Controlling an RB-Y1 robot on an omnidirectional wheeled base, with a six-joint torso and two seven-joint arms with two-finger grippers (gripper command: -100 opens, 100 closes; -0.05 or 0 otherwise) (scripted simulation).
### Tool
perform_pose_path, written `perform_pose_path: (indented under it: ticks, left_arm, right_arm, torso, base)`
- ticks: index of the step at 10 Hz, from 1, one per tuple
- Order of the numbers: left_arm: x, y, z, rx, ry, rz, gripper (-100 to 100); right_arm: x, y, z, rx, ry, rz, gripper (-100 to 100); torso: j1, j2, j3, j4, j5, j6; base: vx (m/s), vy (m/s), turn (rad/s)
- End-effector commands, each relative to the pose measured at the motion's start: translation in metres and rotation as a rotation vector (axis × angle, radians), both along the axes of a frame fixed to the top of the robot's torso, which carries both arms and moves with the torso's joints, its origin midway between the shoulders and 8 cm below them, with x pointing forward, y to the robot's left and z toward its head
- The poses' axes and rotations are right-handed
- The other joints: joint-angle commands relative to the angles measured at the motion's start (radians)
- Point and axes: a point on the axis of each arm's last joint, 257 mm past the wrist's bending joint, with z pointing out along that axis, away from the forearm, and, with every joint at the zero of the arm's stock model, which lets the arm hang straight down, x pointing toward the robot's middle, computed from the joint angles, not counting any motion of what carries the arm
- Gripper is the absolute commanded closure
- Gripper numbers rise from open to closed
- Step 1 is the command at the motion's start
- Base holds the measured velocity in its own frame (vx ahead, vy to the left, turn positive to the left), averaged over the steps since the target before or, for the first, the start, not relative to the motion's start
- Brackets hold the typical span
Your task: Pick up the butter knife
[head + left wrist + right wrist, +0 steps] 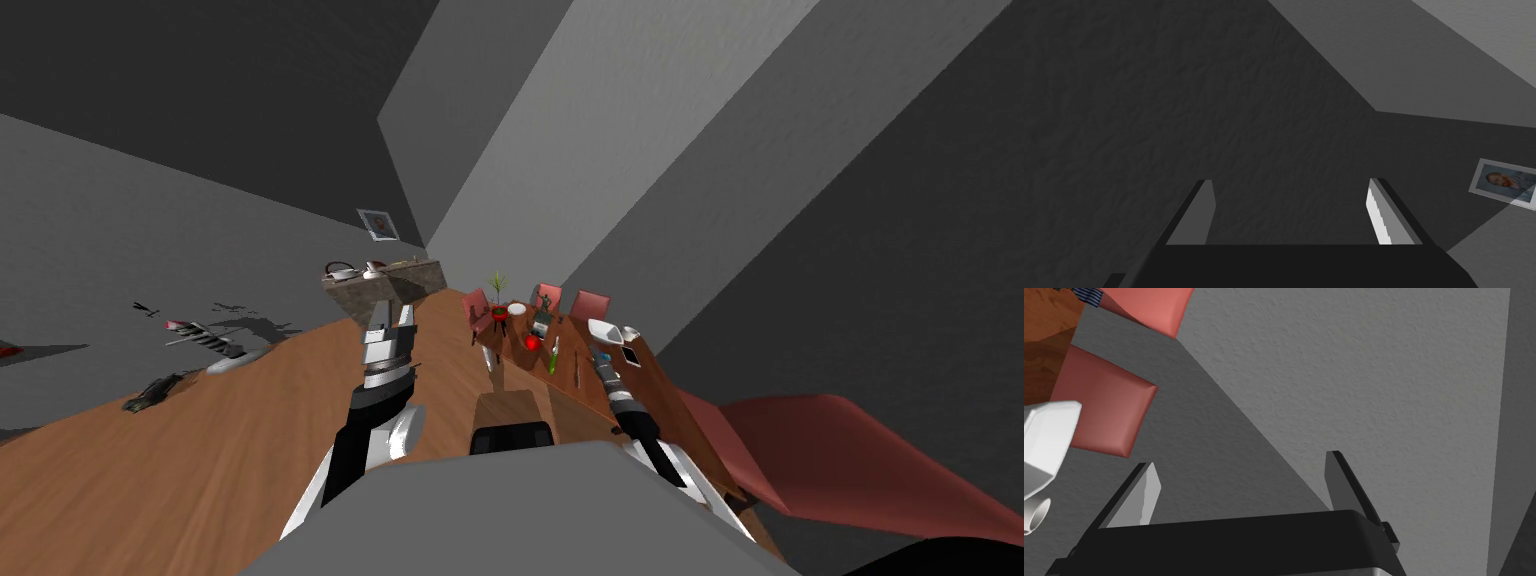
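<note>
A long wooden table [600, 395] runs ahead on my right. On it lies a thin, straight utensil [577, 369], likely the butter knife, just right of a green bottle [552, 358]. My right gripper [601, 350] hovers over the table's right side, right of the utensil and just short of a white dish [603, 329]. In the right wrist view its fingers [1244, 489] stand open with nothing between them, the white dish [1046, 438] beside one finger. My left gripper [392, 314] is raised over the floor left of the table; its fingers [1291, 210] are open and empty.
The table also carries a red apple [532, 342], a potted plant [498, 290], a white bowl [516, 309] and a phone [631, 355]. Red chairs [590, 303] stand around it and a large red seat [850, 450] is at my right. A stone counter [385, 282] stands beyond my left arm.
</note>
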Motion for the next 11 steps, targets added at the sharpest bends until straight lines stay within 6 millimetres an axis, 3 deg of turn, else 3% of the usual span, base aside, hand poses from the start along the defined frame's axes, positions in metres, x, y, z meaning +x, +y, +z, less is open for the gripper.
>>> perform_pose_path:
  ticks: [1, 6, 7, 9, 11]
  left_arm:
    - [0.000, 0.000, 0.000, 0.000, 0.000, 0.000, 0]
    - [0.000, 0.000, 0.000, 0.000, 0.000, 0.000, 0]
    - [0.000, 0.000, 0.000, 0.000, 0.000, 0.000, 0]
    - [0.000, 0.000, 0.000, 0.000, 0.000, 0.000, 0]
    - [0.000, 0.000, 0.000, 0.000, 0.000, 0.000, 0]
  right_arm:
    - [-0.005, -0.015, -0.024, -0.026, 0.065, -0.029, -100]
    - [-0.031, -0.047, -0.087, -0.050, 0.232, -0.099, -100]
    - [-0.041, -0.060, -0.108, -0.065, 0.293, -0.129, -100]
    - [-0.045, -0.061, -0.114, -0.060, 0.306, -0.132, -100]
    - [-0.066, -0.086, -0.151, -0.083, 0.422, -0.192, -100]
  torso:
    - [0.000, 0.000, 0.000, 0.000, 0.000, 0.000]
    - [0.000, 0.000, 0.000, 0.000, 0.000, -0.001]
    - [-0.001, 0.000, 0.000, 0.000, 0.000, 0.000]
    - [-0.001, 0.000, 0.000, 0.000, 0.000, 0.000]
    - [-0.001, 0.000, 0.000, 0.000, 0.000, -0.001]
  base:
    - [0.017, 0.016, 0.305]
    - [0.014, 0.007, 0.215]
    - [0.014, -0.005, 0.305]
    - [0.007, -0.010, 0.073]
    - [0.007, -0.017, 0.343]
